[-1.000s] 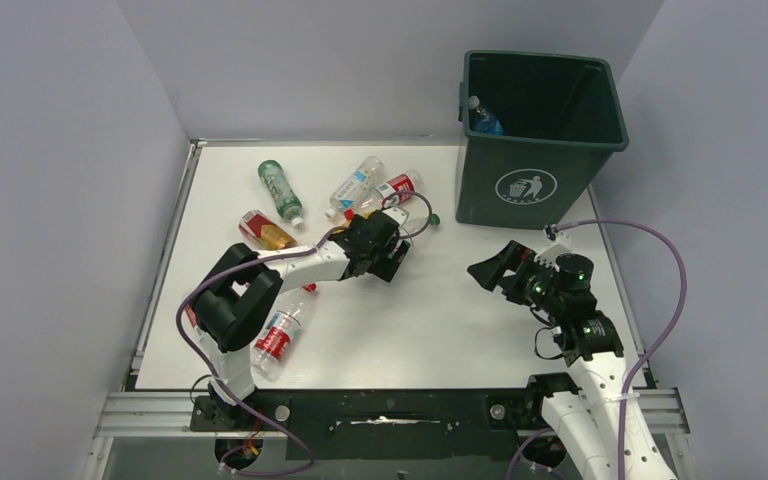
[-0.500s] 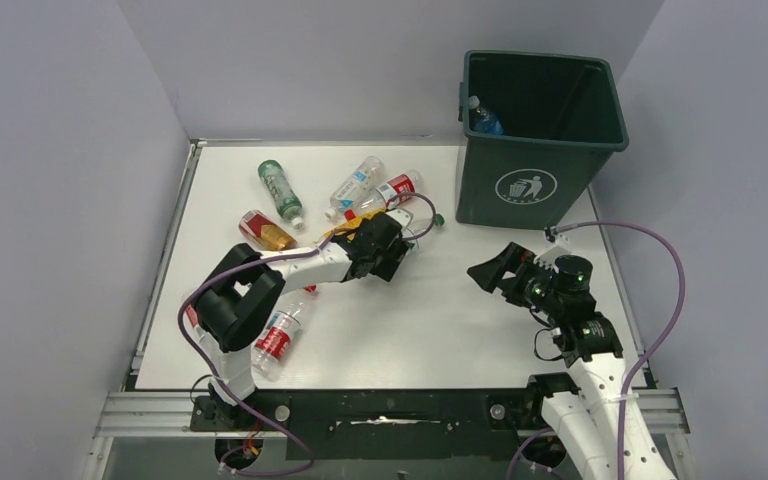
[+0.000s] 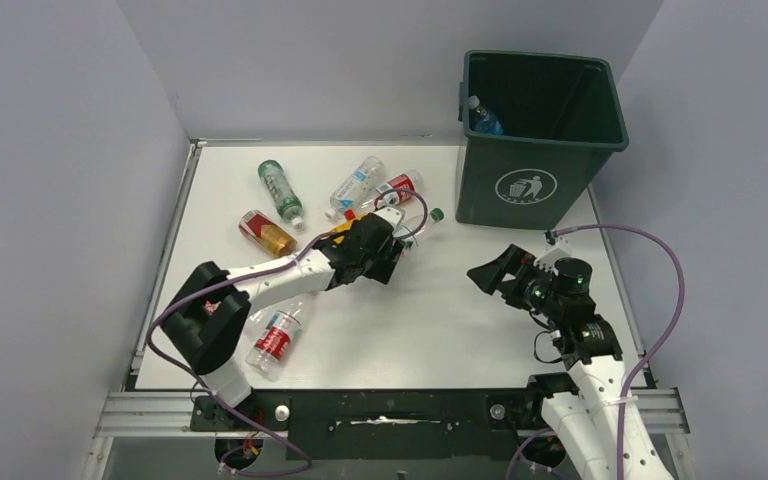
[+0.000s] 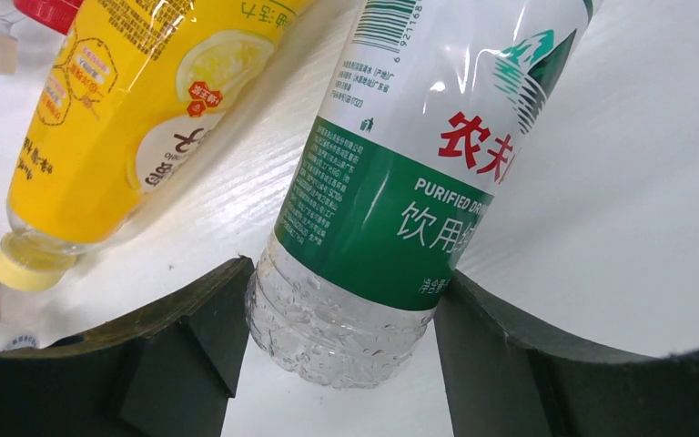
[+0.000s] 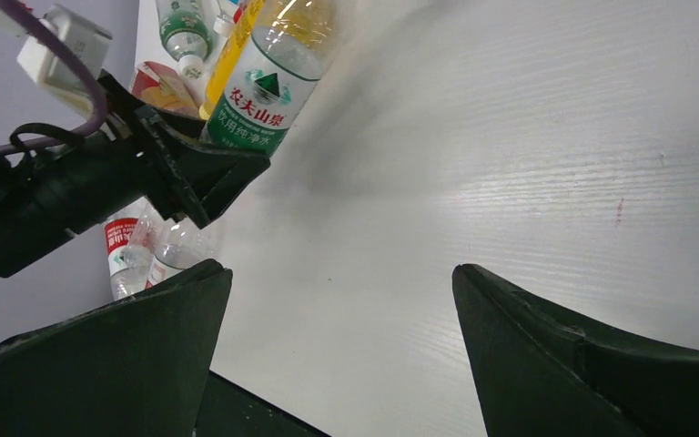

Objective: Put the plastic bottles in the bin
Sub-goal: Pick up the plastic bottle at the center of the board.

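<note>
l grip [image 4: 341, 305]: closed on green-label bottle [image 4: 391, 209] near its base, mid frame in top view
r grip [image 5: 341, 273]: wide open, empty
bin [image 3: 535, 185]: upper right, well apart
risk: end-heavy hold, bottle may pivot/slip on lift, bump yellow bottle [image 4: 118, 118] alongside

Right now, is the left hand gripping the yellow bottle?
No, the left hand is shut on the green-labelled bottle; the yellow bottle lies beside it.

White wood-grain tabletop [image 3: 440, 330], pale grey walls [image 3: 60, 150] L, R & back, alu rail [image 3: 160, 412] at near edge
</note>
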`<state>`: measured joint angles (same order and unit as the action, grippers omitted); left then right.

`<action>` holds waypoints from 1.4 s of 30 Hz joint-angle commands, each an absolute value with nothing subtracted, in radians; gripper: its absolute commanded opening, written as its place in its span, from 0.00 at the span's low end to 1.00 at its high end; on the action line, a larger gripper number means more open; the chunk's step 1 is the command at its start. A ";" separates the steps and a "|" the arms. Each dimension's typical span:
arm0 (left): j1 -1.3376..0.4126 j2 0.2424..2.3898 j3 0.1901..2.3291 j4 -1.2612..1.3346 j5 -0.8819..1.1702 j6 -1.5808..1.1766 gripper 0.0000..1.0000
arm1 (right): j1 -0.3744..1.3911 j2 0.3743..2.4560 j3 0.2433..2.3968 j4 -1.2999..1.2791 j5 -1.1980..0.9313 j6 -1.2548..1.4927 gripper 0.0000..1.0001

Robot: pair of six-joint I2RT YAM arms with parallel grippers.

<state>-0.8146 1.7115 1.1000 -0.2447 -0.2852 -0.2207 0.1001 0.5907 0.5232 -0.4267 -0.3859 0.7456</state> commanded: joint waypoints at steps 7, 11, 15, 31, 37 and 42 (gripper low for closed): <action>-0.851 1.536 1.064 -0.317 -0.253 -0.315 0.51 | 0.114 0.571 0.519 -0.390 -0.400 0.771 0.98; -0.859 1.501 1.045 -0.344 -0.246 -0.344 0.51 | 0.115 0.564 0.511 -0.390 -0.401 0.776 0.98; -0.864 1.470 1.026 -0.360 -0.240 -0.368 0.51 | 0.116 0.563 0.506 -0.384 -0.402 0.783 0.98; -0.866 1.396 1.020 -0.411 -0.227 -0.393 0.52 | 0.129 0.611 0.512 -0.355 -0.403 0.788 0.98; -0.866 1.385 1.007 -0.404 -0.221 -0.396 0.52 | 0.137 0.620 0.506 -0.342 -0.400 0.794 0.98; -0.867 1.379 1.010 -0.407 -0.215 -0.396 0.51 | 0.141 0.623 0.499 -0.334 -0.394 0.800 0.98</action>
